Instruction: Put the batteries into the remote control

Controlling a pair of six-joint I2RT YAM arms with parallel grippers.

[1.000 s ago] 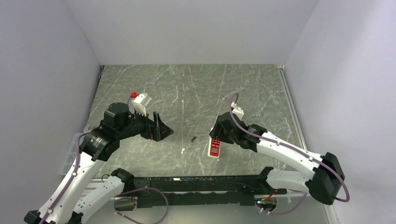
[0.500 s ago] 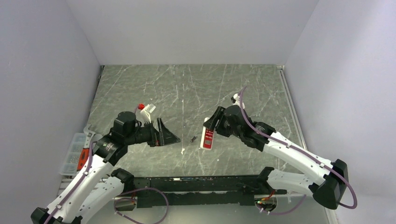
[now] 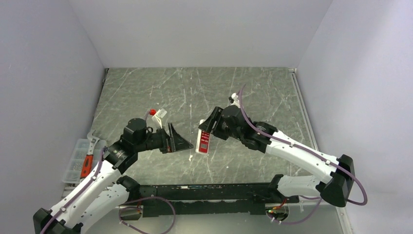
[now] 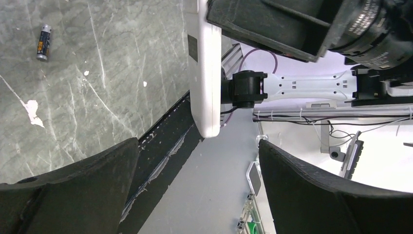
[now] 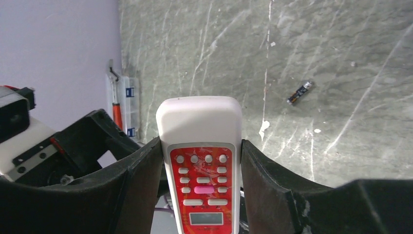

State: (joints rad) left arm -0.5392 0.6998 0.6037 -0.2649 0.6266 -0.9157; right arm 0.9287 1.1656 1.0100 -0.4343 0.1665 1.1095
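Right pincer (image 5: 199, 146): clamped on the remote control (image 5: 202, 195) by its two long edges, red button face toward the wrist camera, rounded white end sticking out past the fingertips.
Change: over the last second the right arm has carried the remote from right of centre leftward and lifted it clear of the counter (image 3: 253, 92).
Left pincer (image 3: 187, 145): spread wide with nothing in it. It has swung right toward the centre, and the remote's free end now hangs just in front of its gap, seemingly not touching.
Meaning: probably a hand-over or a two-sided hold is being set up so the back can be reached. No loading has begun.
Battery (image 4: 44, 42): one dark cell lies loose on the counter, apart from both pincers. The overhead view hides it under the remote. I cannot find the pale one.
Remote, make: hard, smooth white plastic, a thin slab with rounded corners. It has a glossy red face with small raised white keys, one pink bar and a little grey screen. The back is plain white with a dark rectangular mark.
Battery, make: a stubby metal cylinder in a dark wrap with orange print, likely to roll.
Counter, make: grey-green, marble-patterned, flat, scratched, with white flecks.
Fingers (image 5: 122, 180): matte black, broad, wedge-shaped.
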